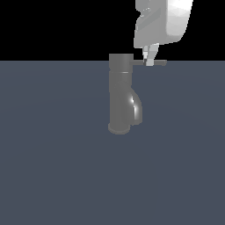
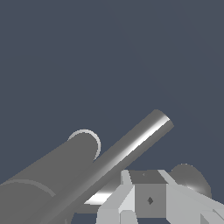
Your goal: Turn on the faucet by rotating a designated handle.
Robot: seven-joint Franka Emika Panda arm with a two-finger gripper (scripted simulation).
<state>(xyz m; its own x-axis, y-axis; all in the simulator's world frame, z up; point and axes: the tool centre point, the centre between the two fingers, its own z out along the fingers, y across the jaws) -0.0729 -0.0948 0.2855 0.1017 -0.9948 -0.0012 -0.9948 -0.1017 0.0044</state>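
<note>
The faucet (image 1: 120, 94) is a dark grey upright cylinder on a round base, with a short curved spout bulging low toward the exterior view's right. Its handle (image 1: 156, 63), a thin grey lever, sticks out level from the top cap toward the exterior view's right. My gripper (image 1: 148, 60) comes down from above, and its fingertips meet the handle about midway along it. The fingers look pressed together, with the lever beside them rather than between them. In the wrist view the glossy handle (image 2: 133, 143) runs diagonally past my gripper (image 2: 148, 202), beside the thicker faucet body (image 2: 52, 173).
A flat blue-grey floor (image 1: 52, 176) spreads around the faucet. My white arm (image 1: 165, 22) hangs above the handle.
</note>
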